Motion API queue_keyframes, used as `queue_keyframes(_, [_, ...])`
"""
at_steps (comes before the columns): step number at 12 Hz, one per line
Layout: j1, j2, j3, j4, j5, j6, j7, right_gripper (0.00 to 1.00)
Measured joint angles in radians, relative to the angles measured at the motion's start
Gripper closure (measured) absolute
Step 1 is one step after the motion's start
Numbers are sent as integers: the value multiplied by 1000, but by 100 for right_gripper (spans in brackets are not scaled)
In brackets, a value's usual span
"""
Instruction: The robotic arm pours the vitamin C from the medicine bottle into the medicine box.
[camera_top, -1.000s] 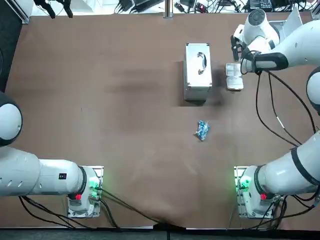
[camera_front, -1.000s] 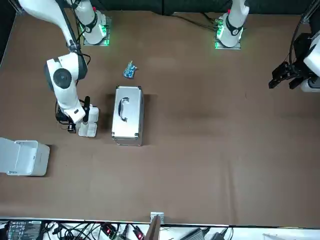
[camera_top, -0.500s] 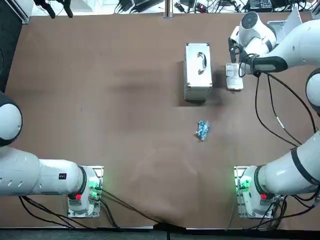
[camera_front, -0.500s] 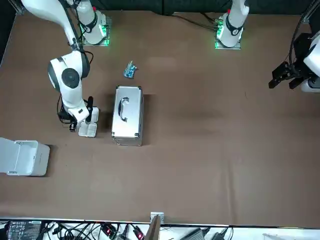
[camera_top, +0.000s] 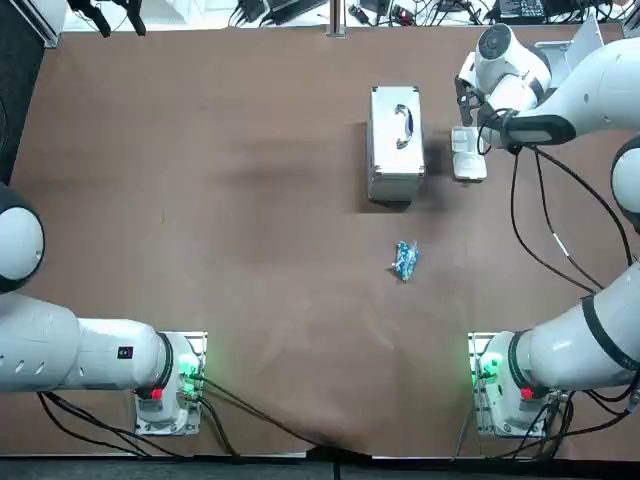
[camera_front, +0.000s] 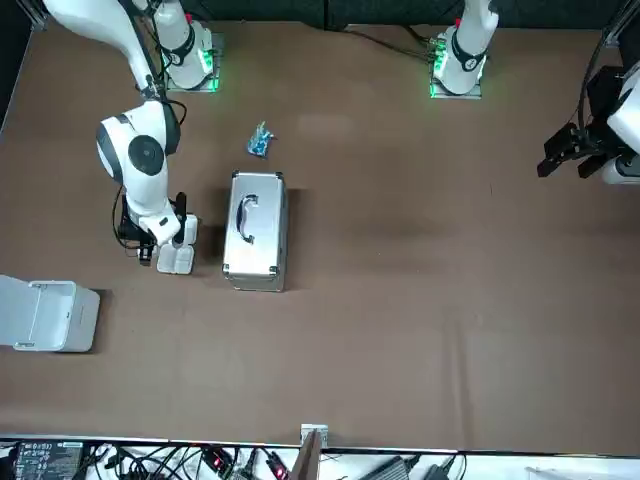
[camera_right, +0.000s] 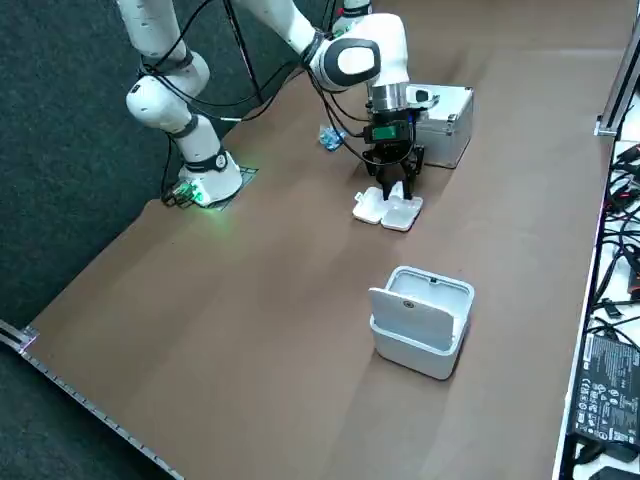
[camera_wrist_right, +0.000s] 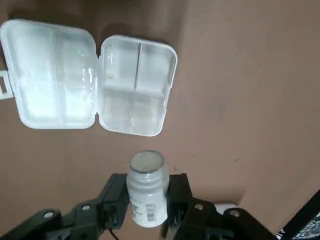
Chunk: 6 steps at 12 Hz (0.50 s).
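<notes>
Just off the right-hand flank of the metal case (camera_top: 396, 143), the medicine box (camera_wrist_right: 135, 85) lies flat with both halves flipped open; the compartments look empty, no tablets visible. Delta over the last second: the right wrist swung in toward the case and slightly toward its far end. Most of that happened in the first half second and there's barely any shift since, so I read the arm as settling into position. Box, case and the blue packet (camera_top: 404, 260) on the case's robot side haven't budged. Meaning for the task: pour not started, this looks like final lining-up next to the box. The right gripper (camera_wrist_right: 148, 197) is pinching the medicine bottle (camera_wrist_right: 146, 170), one finger on each side of the body, label facing the wrist cam. The bottle sits roughly upright, top toward the camera, just beside the box's edge and not yet over a compartment. Can't tell if the cap is on or off, or whether the base is touching the table. Arm pose: the forearm reaches in from the side away from the case, wrist turned down, fingers pointing at the table at the far end of the box. Next, I'd guess, the bottle has to shift over a compartment and tip; the compartments look shallow, so spill risk if tipped fast
</notes>
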Motion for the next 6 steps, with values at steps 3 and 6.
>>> queue_keyframes(3, [2,4,1,0,-40,-10,8,57])
queue_keyframes(6, [14,10,2,0,-76,-23,35,57])
